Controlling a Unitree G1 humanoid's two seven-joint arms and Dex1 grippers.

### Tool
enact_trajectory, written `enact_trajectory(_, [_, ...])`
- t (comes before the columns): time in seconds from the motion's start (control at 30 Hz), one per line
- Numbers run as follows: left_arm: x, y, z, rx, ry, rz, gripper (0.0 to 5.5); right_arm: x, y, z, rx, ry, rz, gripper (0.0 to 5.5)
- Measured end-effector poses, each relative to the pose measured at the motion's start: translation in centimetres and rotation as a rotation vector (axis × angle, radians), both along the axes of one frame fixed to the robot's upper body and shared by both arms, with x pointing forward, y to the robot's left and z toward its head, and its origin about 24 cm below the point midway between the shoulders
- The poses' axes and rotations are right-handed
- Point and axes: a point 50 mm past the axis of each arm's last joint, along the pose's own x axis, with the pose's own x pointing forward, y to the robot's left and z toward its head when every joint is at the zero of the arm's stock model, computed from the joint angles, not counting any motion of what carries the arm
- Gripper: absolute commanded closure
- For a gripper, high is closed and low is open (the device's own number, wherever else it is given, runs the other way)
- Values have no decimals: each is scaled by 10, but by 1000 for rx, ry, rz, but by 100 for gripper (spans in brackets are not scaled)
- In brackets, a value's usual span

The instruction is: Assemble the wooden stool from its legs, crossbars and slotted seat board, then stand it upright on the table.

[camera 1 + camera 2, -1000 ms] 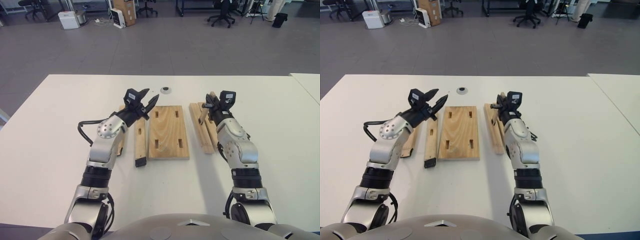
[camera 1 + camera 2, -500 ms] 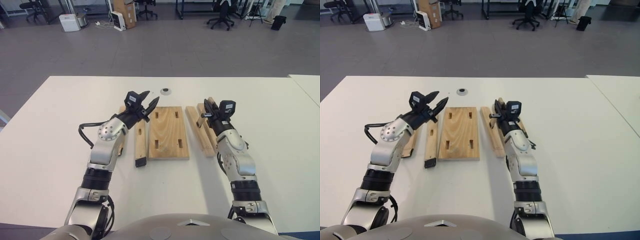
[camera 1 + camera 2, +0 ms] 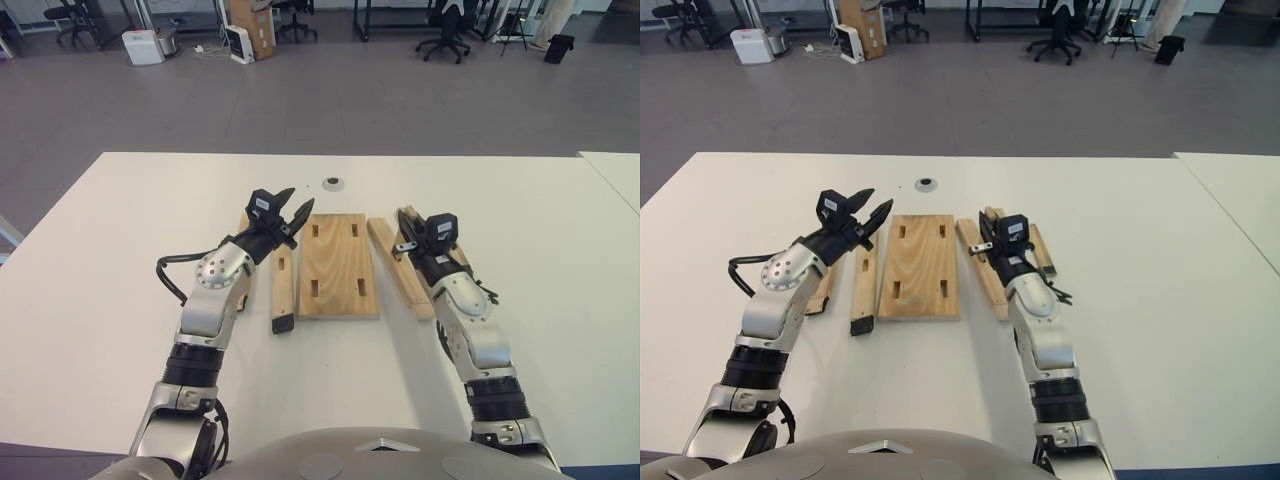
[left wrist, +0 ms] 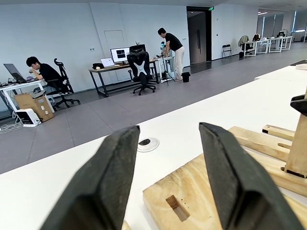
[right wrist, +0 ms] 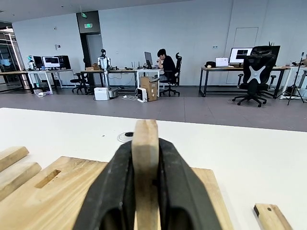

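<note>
Over the last second I see the right arm draw back toward the robot and sink lower. The right gripper (image 3: 405, 243) stays clamped on a wooden piece (image 5: 145, 143) just above the loose parts right of the seat board (image 3: 339, 264). The left gripper (image 3: 299, 198), fingers apart, has barely moved and hovers over the board's far left corner. One board lies flat on the table (image 3: 100, 300), its long axis running away from the robot, with four slots. Left of it I count two parts: a slotted leg (image 3: 283, 285) parallel to the board, black cap nearest, and one under the arm. On the right one slanted bar (image 3: 392, 262) is clear; I cannot count the rest.
</note>
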Motion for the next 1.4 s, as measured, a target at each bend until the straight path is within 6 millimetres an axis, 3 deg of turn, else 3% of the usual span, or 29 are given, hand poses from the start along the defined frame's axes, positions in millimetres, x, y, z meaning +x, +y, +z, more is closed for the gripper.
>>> enact_trajectory(0.13, [0,0,1,0,-4,-1,325,0,1,2,64,29,-55,508])
enact_trajectory(0.47, [-4,-2,-5,2,16,-8,325,0,12,6,-19,47,-70,508])
enact_trajectory(0.93, [-6,-2,-7,-8,18,17,325,-1,10,8,18,75,-79,508])
enact_trajectory(1.0, [-6,-2,-7,0,15,21,325,-1,9,8,14,76,-74,463])
enact_trajectory(1.07, [-6,-2,-7,14,8,23,325,-15,8,-32,-9,290,-74,426])
enact_trajectory(1.4, [-16,-7,-22,13,49,25,325,-22,1,-28,-55,300,-66,261])
